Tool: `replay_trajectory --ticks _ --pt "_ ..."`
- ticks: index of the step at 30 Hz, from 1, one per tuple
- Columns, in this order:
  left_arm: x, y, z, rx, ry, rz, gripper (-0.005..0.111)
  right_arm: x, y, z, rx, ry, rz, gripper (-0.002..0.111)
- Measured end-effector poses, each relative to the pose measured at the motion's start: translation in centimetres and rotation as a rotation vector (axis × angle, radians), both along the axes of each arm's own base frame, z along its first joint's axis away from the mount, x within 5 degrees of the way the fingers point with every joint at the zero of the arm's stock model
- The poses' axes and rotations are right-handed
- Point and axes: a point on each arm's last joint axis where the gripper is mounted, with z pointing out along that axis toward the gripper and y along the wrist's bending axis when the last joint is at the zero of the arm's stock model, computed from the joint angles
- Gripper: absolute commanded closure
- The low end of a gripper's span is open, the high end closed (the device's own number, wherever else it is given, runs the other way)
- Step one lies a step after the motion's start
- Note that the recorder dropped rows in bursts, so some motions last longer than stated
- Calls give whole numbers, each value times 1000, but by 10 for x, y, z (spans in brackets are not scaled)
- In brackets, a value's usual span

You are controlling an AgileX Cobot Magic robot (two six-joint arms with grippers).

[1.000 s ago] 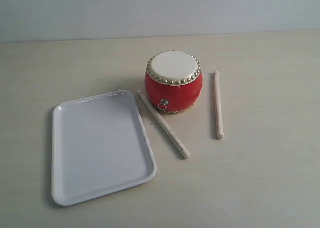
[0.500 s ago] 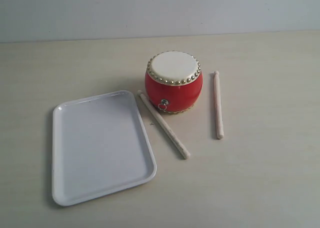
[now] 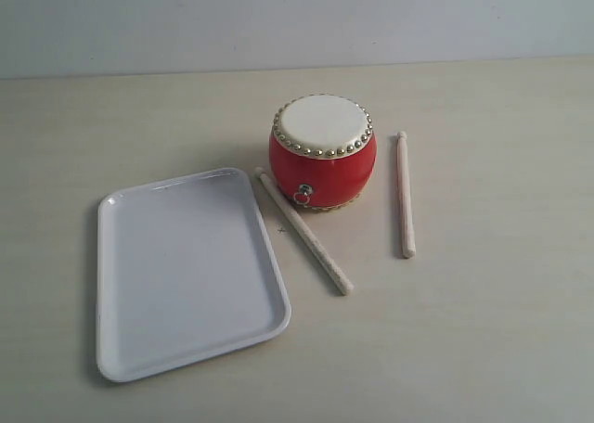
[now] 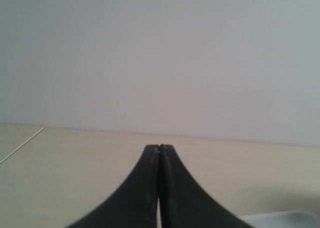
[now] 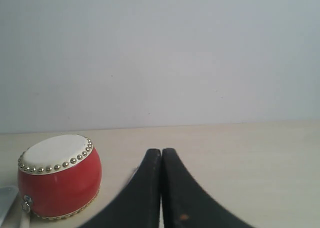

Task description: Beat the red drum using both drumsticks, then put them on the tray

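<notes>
Left fingers and right fingers each pressed together; red drum apart from the right pair, untouched.

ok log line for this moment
phase: not started | left gripper: shut, empty | right gripper: shut, empty | drumsticks: on table beside red drum | tray: empty

Lighting soft, even, fairly bright. Faint shadows beside the drum and along the tray edge. Both wrist views slightly blurred.
</notes>
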Motion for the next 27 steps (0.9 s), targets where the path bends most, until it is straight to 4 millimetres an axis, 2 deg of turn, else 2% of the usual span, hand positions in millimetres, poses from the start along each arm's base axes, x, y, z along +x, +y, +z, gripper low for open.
replay_trajectory --ticks 3,7,11,14,16,20,27 --pt "-1 0 8 -113 -92 -10 107 0 0 0 0 0 0 108" --pt "-2 0 17 -173 -198 -24 107 0 0 0 1 -5 0 108" --pt "-7 0 30 -368 -354 -82 107 0 0 8 46 -86 -1 108" --pt "-8 0 32 -419 -383 -100 107 -2 -3 20 343 -177 8 108" --pt "-8 0 33 -523 -396 -128 107 -3 -5 26 498 -225 13 108" --pt "-8 0 34 -613 -400 -151 107 -4 -6 29 557 -247 16 108" --pt "-7 0 32 -586 -381 -137 107 -5 -10 32 712 -279 22 108"
